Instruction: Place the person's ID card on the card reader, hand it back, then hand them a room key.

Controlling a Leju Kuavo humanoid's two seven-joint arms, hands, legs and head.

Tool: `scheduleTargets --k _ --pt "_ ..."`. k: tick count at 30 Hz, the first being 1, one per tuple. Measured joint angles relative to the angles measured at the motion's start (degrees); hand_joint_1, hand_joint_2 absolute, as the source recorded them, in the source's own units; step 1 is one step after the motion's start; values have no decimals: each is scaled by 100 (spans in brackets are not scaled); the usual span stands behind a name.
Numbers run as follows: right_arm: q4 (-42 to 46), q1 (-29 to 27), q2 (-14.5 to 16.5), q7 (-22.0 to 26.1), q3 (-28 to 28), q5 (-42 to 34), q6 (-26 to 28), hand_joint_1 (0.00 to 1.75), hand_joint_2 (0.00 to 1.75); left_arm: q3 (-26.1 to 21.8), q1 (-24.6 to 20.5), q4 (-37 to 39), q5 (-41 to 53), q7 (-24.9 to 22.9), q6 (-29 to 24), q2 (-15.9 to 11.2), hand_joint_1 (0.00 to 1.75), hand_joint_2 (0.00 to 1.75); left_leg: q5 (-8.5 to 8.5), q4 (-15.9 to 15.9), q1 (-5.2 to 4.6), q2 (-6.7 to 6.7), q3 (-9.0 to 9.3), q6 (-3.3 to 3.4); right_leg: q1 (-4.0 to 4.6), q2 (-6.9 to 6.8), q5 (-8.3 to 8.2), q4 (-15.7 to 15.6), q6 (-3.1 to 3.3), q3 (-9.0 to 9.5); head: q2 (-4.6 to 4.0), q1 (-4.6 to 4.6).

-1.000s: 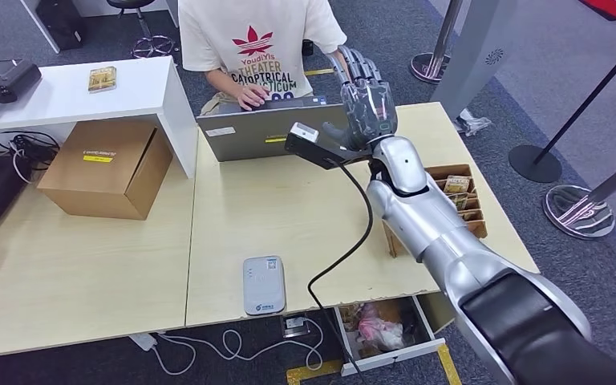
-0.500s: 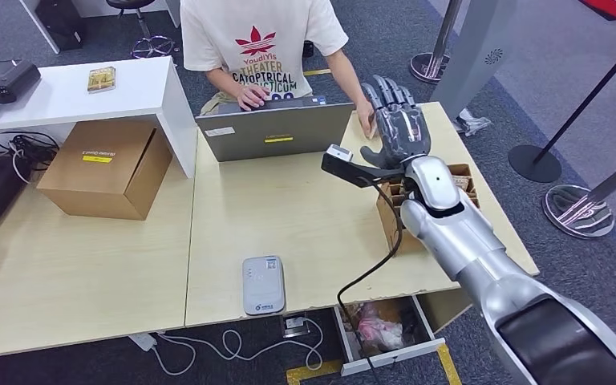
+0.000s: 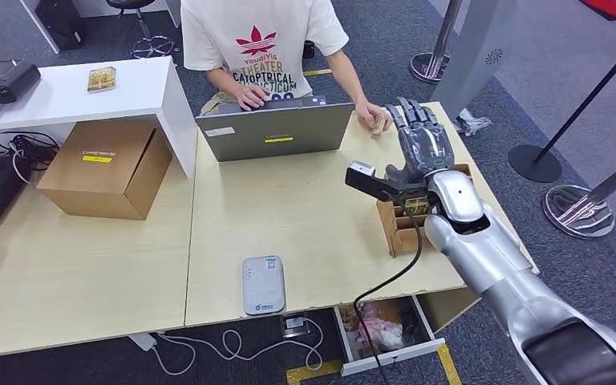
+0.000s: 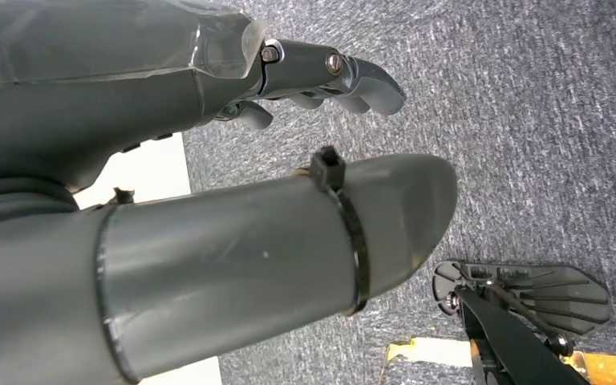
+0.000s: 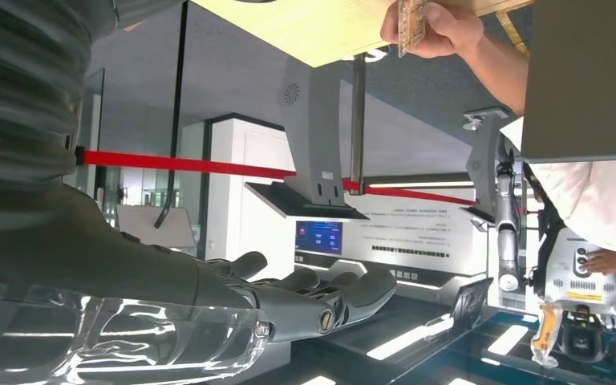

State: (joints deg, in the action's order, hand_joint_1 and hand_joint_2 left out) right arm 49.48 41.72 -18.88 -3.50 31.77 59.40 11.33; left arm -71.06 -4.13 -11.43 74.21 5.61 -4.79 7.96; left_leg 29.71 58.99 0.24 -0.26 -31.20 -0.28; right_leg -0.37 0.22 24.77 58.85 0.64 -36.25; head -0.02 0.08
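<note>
My right hand [image 3: 421, 148] hovers open, fingers straight and empty, over the wooden key box [image 3: 401, 233] at the table's right edge. Its dark fingers [image 5: 321, 298] also lie stretched out in the right wrist view. Just beyond it, at the table's far edge, the person's hand [image 3: 366, 114] holds a small tan card [image 3: 382, 123], seen too as the card [image 5: 411, 24] in the right wrist view. The grey card reader [image 3: 263, 285] lies near the front edge with nothing on it. My left hand [image 4: 321, 72] hangs over carpet, fingers loosely bent, holding nothing.
An open laptop [image 3: 273, 130] stands between me and the person. A cardboard box [image 3: 104, 167] sits on the left table beside a white shelf [image 3: 72, 92]. A drawer [image 3: 385, 329] hangs open under the front edge. A black cable [image 3: 393, 273] trails from my right wrist.
My right hand has swung right and back towards me, from beside the laptop near the person's hand to over the key box. The person's hand now holds the card at the far edge.
</note>
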Motion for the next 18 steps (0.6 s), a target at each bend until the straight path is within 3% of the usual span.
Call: scheduleTargets --k 4,7,8,11,12,18 --pt "109 -55 -22 1 -75 53 -57 6 175 0 1 0 -34 -19 -17 -1 0 0 0 0 0 0 0 0 0 0 0 0 0 0 0 -1" --pt "142 -73 -26 19 -101 86 -99 15 175 0 2 0 -58 -21 -39 -1 0 0 0 0 0 0 0 0 0 0 0 0 0 0 0 -1" --pt "150 -78 -27 26 -106 88 -108 25 175 0 2 0 -61 -21 -45 -1 0 0 -1 0 0 0 0 0 0 0 0 0 0 0 0 -1" --pt "162 -84 -28 48 -117 92 -122 87 175 0 3 0 -67 -18 -57 -1 0 0 0 0 0 0 1 0 0 0 0 0 0 0 0 -1" --pt "162 -84 -28 56 -122 92 -128 96 175 0 3 0 -68 -13 -61 -1 0 0 0 0 0 0 1 0 0 0 0 0 0 0 0 -1" --pt "161 -94 -55 116 -164 83 -153 69 175 0 3 0 -66 31 -74 -1 0 0 0 0 0 0 0 0 0 0 0 0 0 0 0 0"
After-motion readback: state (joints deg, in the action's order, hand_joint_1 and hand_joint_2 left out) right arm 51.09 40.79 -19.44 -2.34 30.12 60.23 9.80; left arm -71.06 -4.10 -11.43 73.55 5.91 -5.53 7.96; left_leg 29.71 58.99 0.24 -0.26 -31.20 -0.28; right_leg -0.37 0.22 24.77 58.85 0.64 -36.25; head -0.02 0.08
